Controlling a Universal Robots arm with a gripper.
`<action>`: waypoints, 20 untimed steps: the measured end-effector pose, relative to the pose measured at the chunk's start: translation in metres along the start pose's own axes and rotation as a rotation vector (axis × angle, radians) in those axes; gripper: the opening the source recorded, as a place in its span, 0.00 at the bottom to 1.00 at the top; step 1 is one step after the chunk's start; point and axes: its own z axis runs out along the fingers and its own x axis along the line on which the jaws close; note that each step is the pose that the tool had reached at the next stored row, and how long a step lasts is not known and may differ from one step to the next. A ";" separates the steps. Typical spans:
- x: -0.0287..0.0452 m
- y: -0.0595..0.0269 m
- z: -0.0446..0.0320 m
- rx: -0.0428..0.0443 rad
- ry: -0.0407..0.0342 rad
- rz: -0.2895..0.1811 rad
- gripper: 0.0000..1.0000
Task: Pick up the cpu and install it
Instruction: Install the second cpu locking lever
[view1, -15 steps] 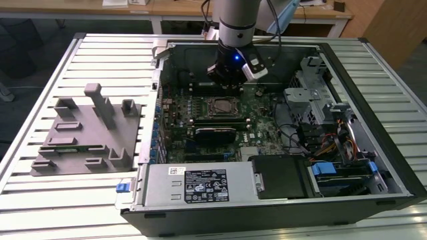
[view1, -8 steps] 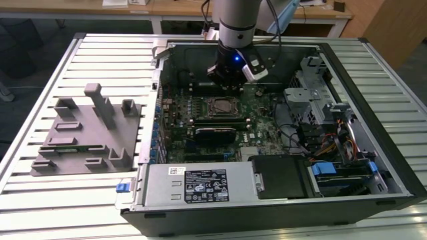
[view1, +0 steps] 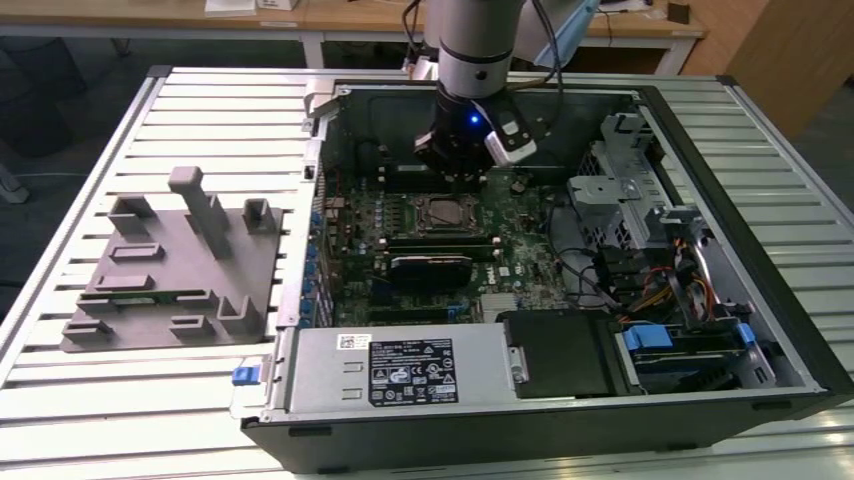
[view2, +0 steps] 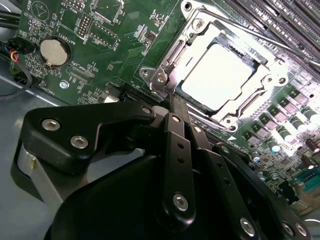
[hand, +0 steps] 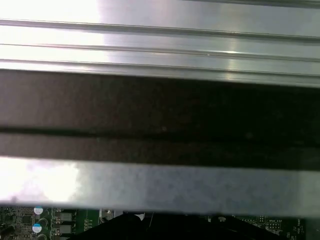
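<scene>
Slatted metal table carrying an open computer case.
Pale, silvery, square and flat, the cpu lies seated in the motherboard socket; my gripper hangs just above its edge, fingers together, empty.

The pincer linkage hides the near edge of the motherboard, fingertips' spacing unclear
</scene>
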 end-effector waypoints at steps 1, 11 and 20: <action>0.0000 -0.0003 0.0000 0.0000 0.0000 0.000 0.11; 0.0001 -0.0054 -0.0002 0.0001 0.0001 0.000 0.11; 0.0004 -0.0174 -0.0006 -0.0002 0.0000 0.000 0.11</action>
